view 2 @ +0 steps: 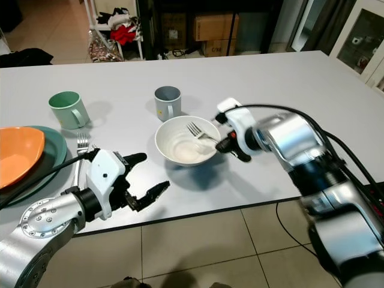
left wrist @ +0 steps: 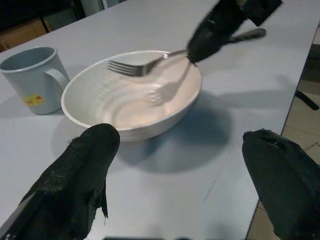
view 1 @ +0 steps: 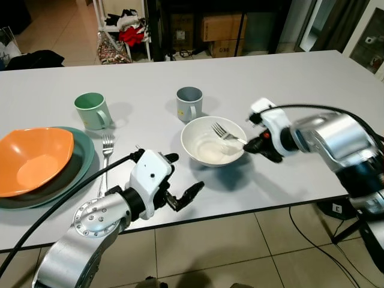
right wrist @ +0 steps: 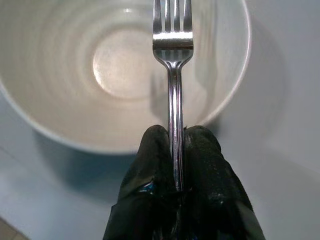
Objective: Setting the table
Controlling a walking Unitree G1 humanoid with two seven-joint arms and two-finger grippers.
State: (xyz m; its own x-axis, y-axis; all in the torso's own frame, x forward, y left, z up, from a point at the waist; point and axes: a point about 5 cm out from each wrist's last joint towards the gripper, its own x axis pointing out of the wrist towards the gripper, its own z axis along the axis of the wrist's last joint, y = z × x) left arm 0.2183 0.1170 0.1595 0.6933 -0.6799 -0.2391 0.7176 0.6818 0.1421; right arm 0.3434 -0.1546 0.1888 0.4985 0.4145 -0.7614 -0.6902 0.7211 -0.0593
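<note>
Steel fork [right wrist: 172, 75] (pinched) over bowl rim [right wrist: 235, 90]

Brightness: I see even, bright indoor light on the table [view 1: 288, 78]; the far room is dimmer.
Shadows: soft, diffuse pools beside the white bowl [view 1: 214, 140] and each mug [view 1: 92, 110].
Glare: a mild sheen inside the bowl; the fork [right wrist: 172, 50] shines in my right wrist view.
Focus: head views sharp; the left gripper's fingertips [left wrist: 80, 175] are blurred close up.
</note>
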